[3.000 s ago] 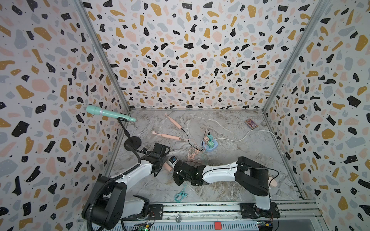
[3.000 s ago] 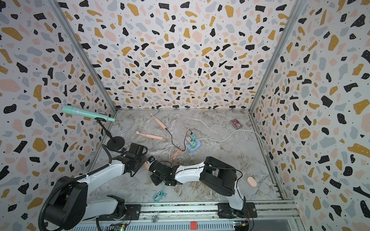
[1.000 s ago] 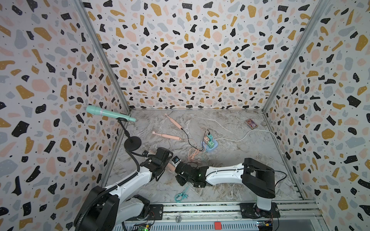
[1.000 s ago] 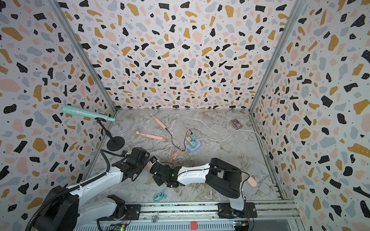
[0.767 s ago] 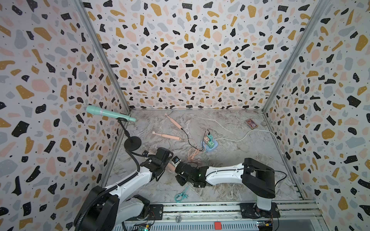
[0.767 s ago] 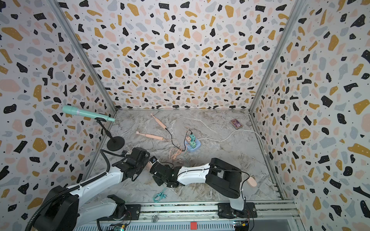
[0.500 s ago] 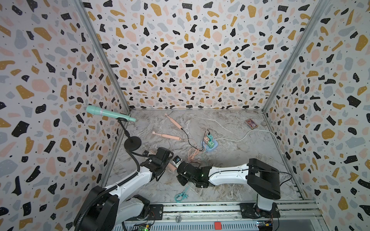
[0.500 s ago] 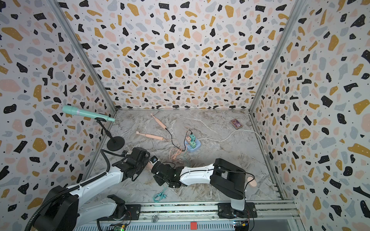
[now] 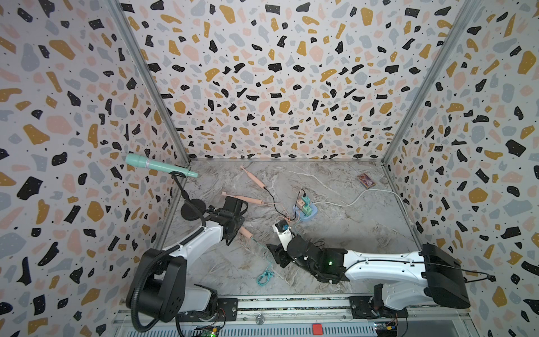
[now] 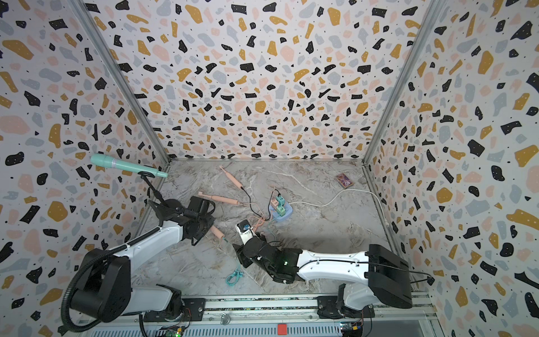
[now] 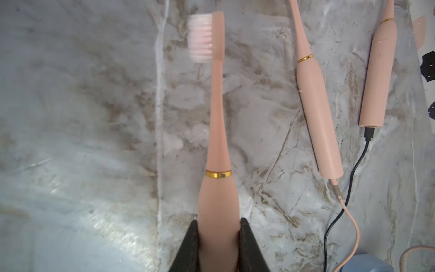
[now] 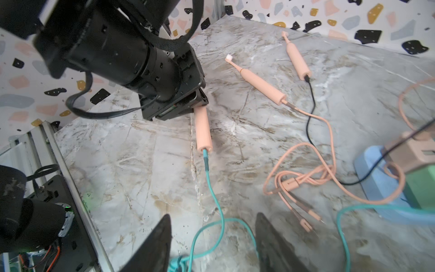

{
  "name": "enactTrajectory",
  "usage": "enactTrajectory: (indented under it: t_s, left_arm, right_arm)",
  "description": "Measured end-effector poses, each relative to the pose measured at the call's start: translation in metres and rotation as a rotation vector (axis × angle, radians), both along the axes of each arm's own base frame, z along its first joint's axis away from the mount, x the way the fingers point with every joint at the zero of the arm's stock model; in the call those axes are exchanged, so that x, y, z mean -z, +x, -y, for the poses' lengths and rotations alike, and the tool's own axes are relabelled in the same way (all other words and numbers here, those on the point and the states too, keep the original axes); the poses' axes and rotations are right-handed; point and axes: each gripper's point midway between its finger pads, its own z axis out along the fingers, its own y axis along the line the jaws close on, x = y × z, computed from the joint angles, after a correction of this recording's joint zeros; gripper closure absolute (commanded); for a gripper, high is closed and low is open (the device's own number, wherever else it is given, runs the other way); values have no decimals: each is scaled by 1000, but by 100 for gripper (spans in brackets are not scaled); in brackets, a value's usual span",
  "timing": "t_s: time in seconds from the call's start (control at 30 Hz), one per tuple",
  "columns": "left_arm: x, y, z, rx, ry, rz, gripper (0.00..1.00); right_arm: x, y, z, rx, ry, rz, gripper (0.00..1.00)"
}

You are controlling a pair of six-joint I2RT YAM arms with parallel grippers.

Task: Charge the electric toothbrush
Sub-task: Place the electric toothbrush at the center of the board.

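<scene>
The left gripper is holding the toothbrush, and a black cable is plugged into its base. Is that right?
Not quite. The left gripper does hold the toothbrush, but the cable plugged into its base is teal, not black. The right wrist view shows this.

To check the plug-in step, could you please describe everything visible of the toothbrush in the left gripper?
The toothbrush is peach-pink, smooth matte plastic by its look: a thick round handle, a gold ring, a slim neck and a small head with pale bristles. The left gripper is shut on the handle, holding it roughly level, low over the table. A teal cable is plugged into its flat bottom end. Whether it touches the table is unclear.
</scene>
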Motion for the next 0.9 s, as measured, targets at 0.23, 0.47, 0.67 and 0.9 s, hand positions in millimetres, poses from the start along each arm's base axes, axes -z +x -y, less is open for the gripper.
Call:
enactTrajectory:
  t_s: [0.23, 0.47, 0.67, 0.9]
  left_arm:
    - [32, 18, -1, 33, 33, -77, 100]
    - [44, 37, 7, 69, 18, -82, 70]
    - [35, 52, 15, 93, -8, -21, 12]
    - [25, 44, 21, 154, -26, -31, 0]
  right_arm:
    - [-19, 26, 74, 151, 41, 36, 24]
    - [-22, 37, 118, 235, 71, 48, 18]
    - [-20, 53, 153, 325, 88, 46, 8]
    - [-32, 79, 210, 505, 114, 87, 1]
